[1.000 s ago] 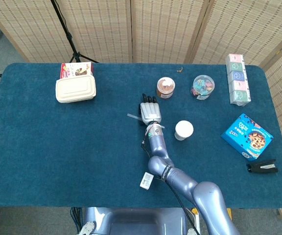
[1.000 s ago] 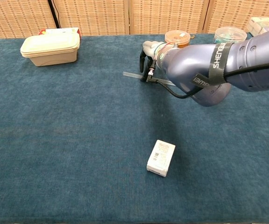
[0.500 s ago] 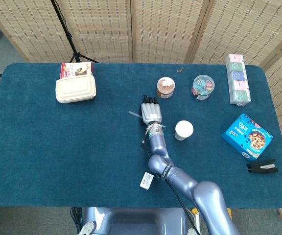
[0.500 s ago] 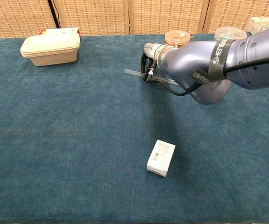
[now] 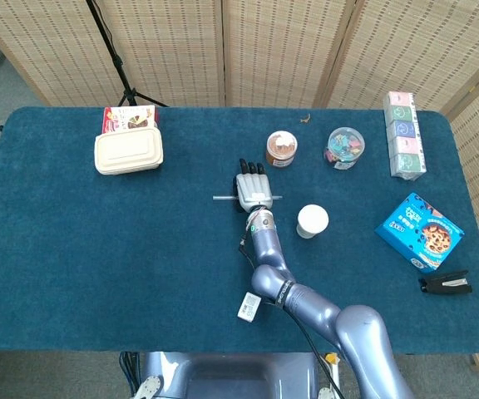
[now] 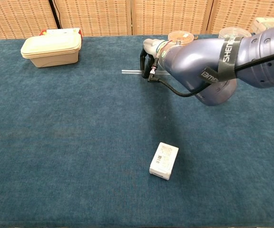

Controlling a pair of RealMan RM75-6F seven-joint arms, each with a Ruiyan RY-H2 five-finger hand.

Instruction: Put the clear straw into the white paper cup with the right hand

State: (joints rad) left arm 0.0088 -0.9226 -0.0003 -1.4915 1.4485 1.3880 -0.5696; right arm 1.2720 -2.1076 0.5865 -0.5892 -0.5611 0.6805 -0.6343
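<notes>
Fingers of the right hand (image 5: pixel 254 190) pinch the clear straw (image 5: pixel 222 199) above blue tablecloth (image 5: pixel 98 249), wicker screens (image 5: pixel 190 50) behind.

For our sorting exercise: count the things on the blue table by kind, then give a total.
Straws: 1
Cups: 1
Round tubs: 2
Boxes and packs: 5
Staplers: 1
Total: 10
</notes>
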